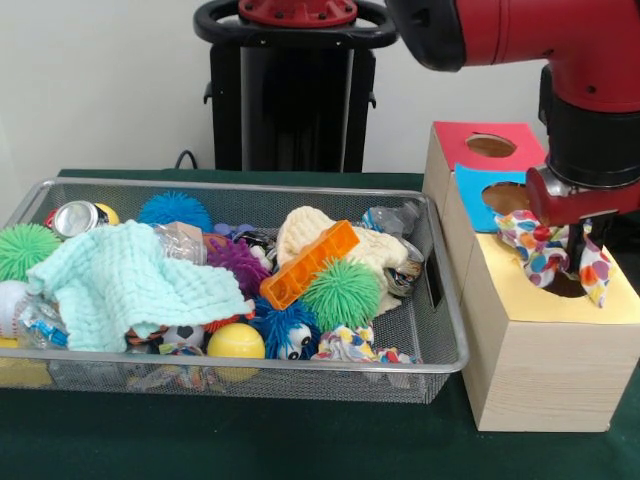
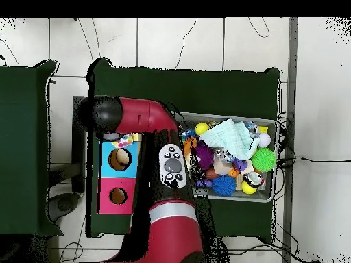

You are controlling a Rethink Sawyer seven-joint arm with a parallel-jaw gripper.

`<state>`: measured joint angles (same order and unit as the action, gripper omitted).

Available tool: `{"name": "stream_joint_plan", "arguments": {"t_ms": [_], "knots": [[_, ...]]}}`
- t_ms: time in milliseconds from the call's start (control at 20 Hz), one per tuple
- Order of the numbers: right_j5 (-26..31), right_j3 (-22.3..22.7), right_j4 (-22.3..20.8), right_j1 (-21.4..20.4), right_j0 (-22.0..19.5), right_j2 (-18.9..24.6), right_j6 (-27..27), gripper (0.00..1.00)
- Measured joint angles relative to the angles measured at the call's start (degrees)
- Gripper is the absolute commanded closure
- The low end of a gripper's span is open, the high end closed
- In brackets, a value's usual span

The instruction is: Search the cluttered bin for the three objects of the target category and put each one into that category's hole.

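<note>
My gripper (image 1: 579, 252) hangs over the yellow-faced box top (image 1: 515, 300) at the right. It is shut on a colourful printed rag (image 1: 535, 250), which drapes to both sides of the fingers. The rag's lower folds hang at the round hole (image 1: 566, 288), which is mostly hidden behind them. In the overhead view the arm covers the gripper, and only a bit of the rag (image 2: 124, 142) shows. A second colourful rag (image 1: 348, 345) lies at the front right of the wire mesh bin (image 1: 250, 366). I see no third rag.
The blue-faced hole (image 1: 510, 197) and red-faced hole (image 1: 490, 146) lie behind the yellow one. The bin holds a mint waffle cloth (image 1: 125, 280), a cream knitted cloth (image 1: 375, 250), an orange block (image 1: 310, 263), spiky balls (image 1: 342, 293), a yellow ball (image 1: 236, 342) and a can (image 1: 78, 217).
</note>
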<state>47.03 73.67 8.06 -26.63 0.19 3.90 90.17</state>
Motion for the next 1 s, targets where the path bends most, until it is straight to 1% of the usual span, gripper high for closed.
{"name": "stream_joint_plan", "arguments": {"t_ms": [150, 250, 350, 550, 750, 1000], "knots": [[-0.7, -0.5, 0.0, 0.1, 1.6, -2.2, 0.0, 1.00], [-1.6, -0.9, -0.4, 0.2, 3.4, -4.5, 0.0, 1.00], [-2.0, -1.0, -0.6, 0.2, 4.2, -5.5, 0.0, 1.00], [-4.1, -1.1, -1.8, 0.8, 6.9, -9.9, 0.3, 1.00], [-5.4, -1.4, -1.9, 1.4, 7.9, -12.1, 0.5, 1.00], [-6.8, -1.6, -1.8, 2.1, 7.7, -12.4, 0.5, 1.00]]}}
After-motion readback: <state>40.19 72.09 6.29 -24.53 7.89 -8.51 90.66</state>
